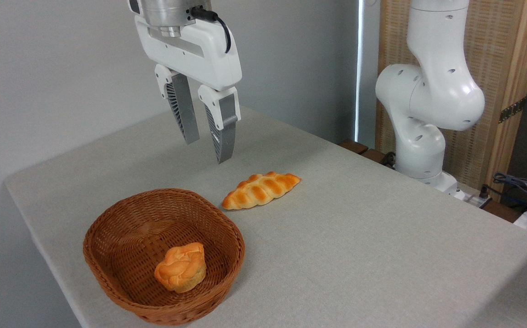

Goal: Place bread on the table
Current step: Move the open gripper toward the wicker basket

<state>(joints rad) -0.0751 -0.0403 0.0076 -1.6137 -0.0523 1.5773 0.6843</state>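
- Sitting in the wicker basket (108,237) at near left is the bread (181,266), toward the basket's near-right side. It leans a bit, crinkled golden top up and to the left, paler base down against the weave.
- Gripper (206,148) hangs high over the table (381,237), beyond the basket's far rim and well apart from the bread. Fingers are spread with a clear gap, nothing between them.
- Braided loaf (261,190) lies on the cloth just right of the basket's far edge. It's not your target, so keep clear of it on the way in.
- Handling guess: bun looks light, so weight shouldn't be an issue. Can't tell from here if it's real bread or a foam or plastic prop; treat it as soft and squashable either way.
- The lumpy top should give the pads some bite. The tapered base is smoother and narrows downward, so a low pinch could squeeze it out of the grip.
- Take it across the widest part, just under the crown, fingers coming straight down on either side.
- Close gently, only enough to hold. A hard squeeze likely dents it or pops it sideways.
- Watch the basket wall: the bun is close to the near-right rim, so one finger has little room there. Line the fingers up along the basket's long axis if you can.
- Basket looks light too, so it may drag or lift if a finger catches the weave.
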